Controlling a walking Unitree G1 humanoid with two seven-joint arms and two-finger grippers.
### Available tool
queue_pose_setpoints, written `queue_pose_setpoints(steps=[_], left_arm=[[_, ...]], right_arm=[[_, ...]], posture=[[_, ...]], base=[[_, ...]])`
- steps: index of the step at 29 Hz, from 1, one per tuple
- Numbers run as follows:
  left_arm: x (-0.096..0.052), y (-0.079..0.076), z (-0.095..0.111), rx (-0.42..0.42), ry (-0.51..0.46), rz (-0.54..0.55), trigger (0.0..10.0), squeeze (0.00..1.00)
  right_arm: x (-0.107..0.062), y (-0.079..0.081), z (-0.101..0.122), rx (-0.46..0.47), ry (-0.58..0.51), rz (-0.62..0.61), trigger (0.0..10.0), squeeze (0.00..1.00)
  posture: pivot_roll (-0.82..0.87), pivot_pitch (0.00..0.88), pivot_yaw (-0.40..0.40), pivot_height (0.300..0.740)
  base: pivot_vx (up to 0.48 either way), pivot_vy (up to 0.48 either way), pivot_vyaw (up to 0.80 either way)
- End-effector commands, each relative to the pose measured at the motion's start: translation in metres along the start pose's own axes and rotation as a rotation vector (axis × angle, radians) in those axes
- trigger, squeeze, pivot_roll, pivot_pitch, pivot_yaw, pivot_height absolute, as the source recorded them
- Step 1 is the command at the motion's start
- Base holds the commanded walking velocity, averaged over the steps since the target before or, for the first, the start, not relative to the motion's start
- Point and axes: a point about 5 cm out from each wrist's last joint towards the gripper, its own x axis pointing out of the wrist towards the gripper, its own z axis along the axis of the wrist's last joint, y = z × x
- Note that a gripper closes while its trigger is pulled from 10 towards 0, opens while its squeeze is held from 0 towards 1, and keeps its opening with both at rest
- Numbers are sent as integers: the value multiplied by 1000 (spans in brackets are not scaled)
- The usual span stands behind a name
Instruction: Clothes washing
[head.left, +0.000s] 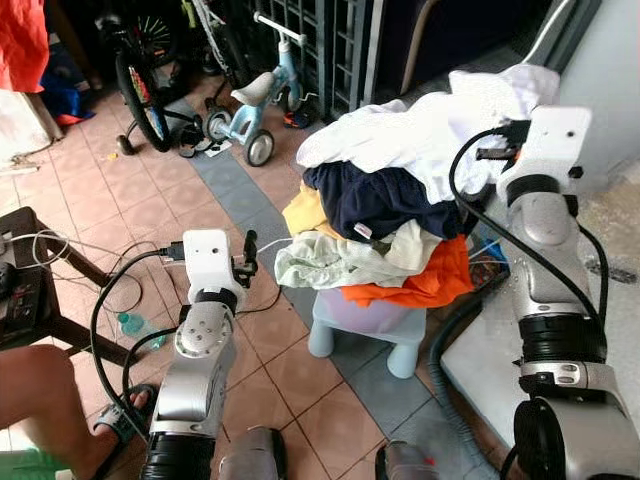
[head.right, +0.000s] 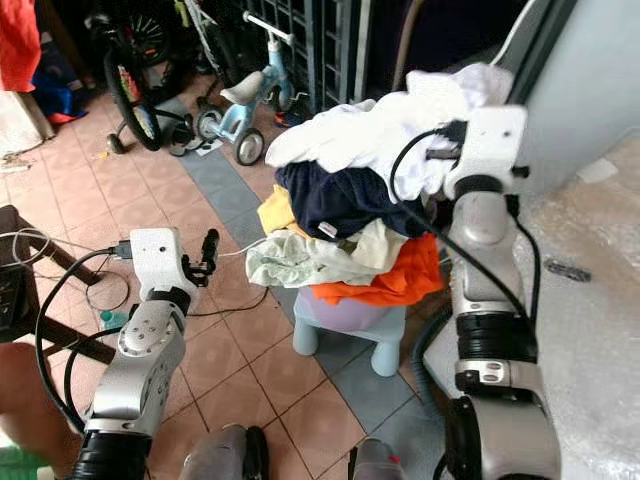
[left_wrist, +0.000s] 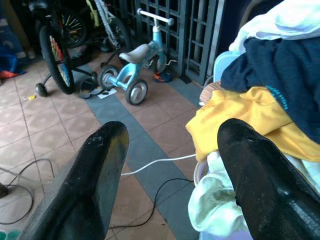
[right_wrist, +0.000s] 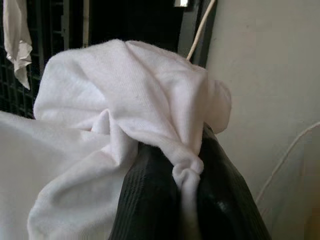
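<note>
Two hands: right hand (right_wrist: 187, 200) pinches white garment (right_wrist: 115, 125) atop the pile; left hand (left_wrist: 170, 185) spread, holding nothing.

The left arm is raised in front of the body, its left tool (left_wrist: 170, 175) pointing forward with the two black fingers (left_wrist: 85, 185) spread wide and holding nothing. The right arm reaches up and forward, and the right tool (right_wrist: 187, 200) has its fingers pinched together on a fold of white cloth (right_wrist: 125, 105).

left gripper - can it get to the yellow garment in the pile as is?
Probably yes. The left gripper is open and faces the yellow garment, with only floor between. The navy garment overlaps its top, but its near edge hangs free.
</note>
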Motion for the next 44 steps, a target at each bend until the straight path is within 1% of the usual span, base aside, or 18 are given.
queue_pose_setpoints(steps=[1,4,8,10,11,12,13,15,18,21,25,30,32,34,37,38,43,44], left_arm=[[1,1,-1,11,1,-2,10000,0],[1,1,-1,12,0,-2,10000,0],[1,1,-2,13,0,-1,10000,0],[1,1,-2,14,-1,-1,10000,0],[1,1,-2,14,-1,-1,10000,0],[1,1,-2,14,-1,-2,10000,0],[1,1,-2,14,-1,-2,10000,0],[0,1,-2,16,-2,-5,10000,0],[0,1,-3,16,-1,-6,10000,0],[-1,0,-4,18,1,-15,10000,0],[-1,1,-4,18,2,-14,10000,0],[-1,0,-3,27,-11,-33,10000,0],[-1,0,-3,26,-10,-34,10000,0],[-1,0,-3,12,-5,-35,10000,0],[-1,-1,-3,1,-10,-38,10000,0],[-1,-1,-2,-7,-11,-37,10000,0],[1,0,0,-5,-14,-34,10000,0],[3,2,3,-1,-23,-30,10000,0]], right_arm=[[8,-13,14,-14,-64,-69,10000,0],[15,-33,23,-45,-95,-150,10000,0],[25,-67,39,-132,-150,-290,10000,0],[28,-80,45,-152,-163,-332,10000,0],[28,-80,45,-152,-163,-332,10000,0],[30,-88,46,-176,-166,-356,10000,0],[30,-88,46,-176,-166,-356,10000,0],[31,-102,48,-225,-174,-402,10000,0],[30,-107,49,-259,-185,-424,10000,0],[29,-117,47,-329,-174,-474,10000,0],[28,-118,40,-348,-144,-481,10000,0],[25,-109,22,-342,-80,-447,10000,0],[25,-107,21,-343,-75,-440,10000,0],[24,-98,12,-334,-44,-399,10000,0],[23,-93,8,-322,-28,-373,10000,0],[23,-85,-2,-341,20,-316,10000,0],[19,-70,-19,-283,96,-222,10000,0],[17,-65,-26,-257,128,-179,10000,0]], posture=[[-54,80,65,740],[-54,80,65,740],[-50,75,64,740],[-52,75,66,740],[-52,75,66,740],[-52,75,65,740],[-52,75,65,740],[-54,77,66,740],[-55,77,67,740],[-57,83,71,740],[-57,86,71,740],[-58,91,71,740],[-59,92,71,740],[-59,92,72,740],[-59,91,72,740],[-59,91,72,740],[-46,87,64,740],[-36,86,56,740]], base=[[0,0,-788],[0,-251,-792],[0,-63,-800],[0,-127,-800],[0,-255,-800],[0,-289,-800],[0,-289,-800],[0,-339,-800],[0,-379,-800],[0,-412,-800],[0,-480,-800],[0,-393,-800],[0,-461,-800],[0,-167,-772],[0,0,-544],[0,0,0],[0,0,0],[0,0,0]])
